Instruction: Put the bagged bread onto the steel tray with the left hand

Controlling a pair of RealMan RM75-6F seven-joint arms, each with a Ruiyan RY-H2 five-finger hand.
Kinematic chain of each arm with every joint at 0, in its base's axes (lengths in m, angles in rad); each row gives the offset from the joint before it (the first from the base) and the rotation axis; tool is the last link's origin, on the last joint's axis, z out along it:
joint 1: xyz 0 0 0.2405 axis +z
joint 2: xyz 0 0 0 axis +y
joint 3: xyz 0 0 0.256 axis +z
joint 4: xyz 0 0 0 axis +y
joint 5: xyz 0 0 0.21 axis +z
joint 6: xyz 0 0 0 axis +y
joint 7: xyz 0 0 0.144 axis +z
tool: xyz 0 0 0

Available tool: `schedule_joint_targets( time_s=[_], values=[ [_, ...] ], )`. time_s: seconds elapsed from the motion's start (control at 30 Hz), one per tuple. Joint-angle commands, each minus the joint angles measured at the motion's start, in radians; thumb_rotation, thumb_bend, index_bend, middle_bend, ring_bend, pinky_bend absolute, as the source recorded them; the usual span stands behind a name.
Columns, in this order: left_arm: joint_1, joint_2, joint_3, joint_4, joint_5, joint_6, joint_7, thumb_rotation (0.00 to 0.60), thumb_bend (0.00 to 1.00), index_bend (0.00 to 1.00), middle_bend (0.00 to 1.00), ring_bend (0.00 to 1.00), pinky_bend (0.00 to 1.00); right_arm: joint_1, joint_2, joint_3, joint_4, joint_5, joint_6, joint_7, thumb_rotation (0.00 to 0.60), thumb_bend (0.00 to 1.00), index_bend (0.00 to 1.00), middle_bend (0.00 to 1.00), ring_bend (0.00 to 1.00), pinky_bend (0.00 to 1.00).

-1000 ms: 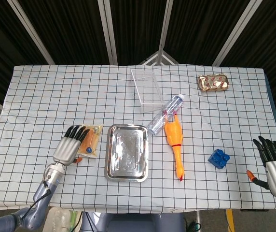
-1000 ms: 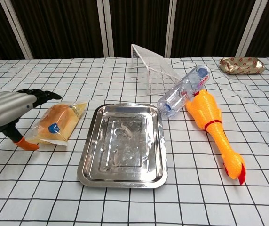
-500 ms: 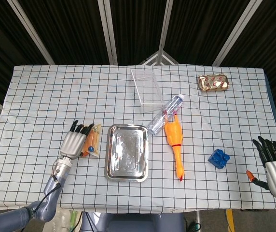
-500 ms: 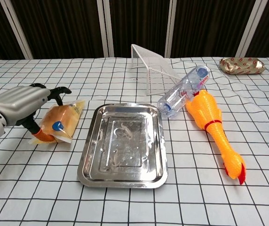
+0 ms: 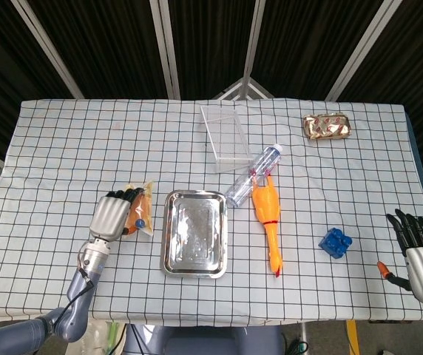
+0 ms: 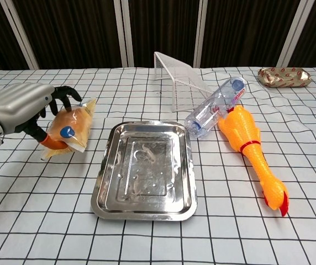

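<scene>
Left hand (image 6: 20,107) grasping bagged bread (image 6: 68,130), fingers curled over top, bag tilted, just left of steel tray (image 6: 143,205). Right hand (image 5: 421,253) at tabletop (image 5: 71,140) right edge, holding nothing, fingers spread. Rubber chicken (image 6: 250,149) right of tray.

No legible text or labels
</scene>
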Motion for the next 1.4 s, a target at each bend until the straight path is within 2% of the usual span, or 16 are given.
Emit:
schedule_joint_targets(
  time_s=[0.03, 0.27, 0.57, 0.7, 0.77, 0.83, 0.93, 1.2, 1.3, 1.4],
  values=[
    [-0.025, -0.005, -0.010, -0.033, 0.014, 0.002, 0.028, 0.600, 0.21, 0.22, 0.43, 0.38, 0.42, 0.002, 0.001, -0.002, -0.002, -0.005, -0.003, 0.001, 0.600, 0.30, 0.00, 0.00, 0.00, 0.00],
    [-0.130, -0.126, -0.051, 0.003, -0.001, -0.053, 0.117, 0.600, 0.21, 0.22, 0.43, 0.38, 0.42, 0.007, 0.009, -0.010, 0.002, -0.023, -0.008, 0.027, 0.600, 0.30, 0.00, 0.00, 0.00, 0.00],
    [-0.238, -0.319, -0.040, 0.148, 0.002, -0.122, 0.166, 0.600, 0.17, 0.22, 0.41, 0.37, 0.41, 0.014, 0.025, -0.010, 0.019, -0.024, -0.020, 0.085, 0.600, 0.30, 0.00, 0.00, 0.00, 0.00],
    [-0.245, -0.365, -0.037, 0.200, -0.015, -0.110, 0.212, 0.600, 0.12, 0.03, 0.25, 0.18, 0.33, 0.011, 0.034, -0.007, 0.027, -0.020, -0.011, 0.114, 0.600, 0.30, 0.00, 0.00, 0.00, 0.00],
    [-0.243, -0.364, -0.031, 0.204, -0.011, -0.102, 0.222, 0.600, 0.12, 0.00, 0.18, 0.12, 0.30, 0.010, 0.035, -0.006, 0.028, -0.019, -0.008, 0.119, 0.600, 0.30, 0.00, 0.00, 0.00, 0.00],
    [-0.236, -0.349, -0.026, 0.187, -0.006, -0.092, 0.217, 0.600, 0.10, 0.00, 0.10, 0.05, 0.26, 0.008, 0.034, -0.006, 0.028, -0.019, -0.006, 0.116, 0.600, 0.30, 0.00, 0.00, 0.00, 0.00],
    [-0.218, -0.305, -0.021, 0.122, -0.024, -0.094, 0.222, 0.600, 0.08, 0.00, 0.01, 0.00, 0.20, 0.008, 0.029, -0.006, 0.025, -0.019, -0.005, 0.103, 0.600, 0.30, 0.00, 0.00, 0.00, 0.00],
    [-0.172, -0.103, -0.009, -0.191, -0.116, -0.130, 0.281, 0.600, 0.07, 0.00, 0.00, 0.00, 0.19, 0.004, 0.017, -0.009, 0.008, -0.021, -0.002, 0.050, 0.600, 0.30, 0.00, 0.00, 0.00, 0.00],
    [-0.132, 0.014, 0.036, -0.341, -0.097, -0.101, 0.297, 0.600, 0.07, 0.00, 0.00, 0.00, 0.18, 0.002, 0.014, -0.009, 0.006, -0.017, 0.000, 0.036, 0.600, 0.30, 0.00, 0.00, 0.00, 0.00],
    [-0.040, 0.177, 0.137, -0.490, 0.005, 0.003, 0.285, 0.600, 0.07, 0.00, 0.00, 0.00, 0.14, -0.002, 0.012, -0.008, 0.005, -0.012, 0.004, 0.025, 0.600, 0.30, 0.00, 0.00, 0.00, 0.00]
  ],
)
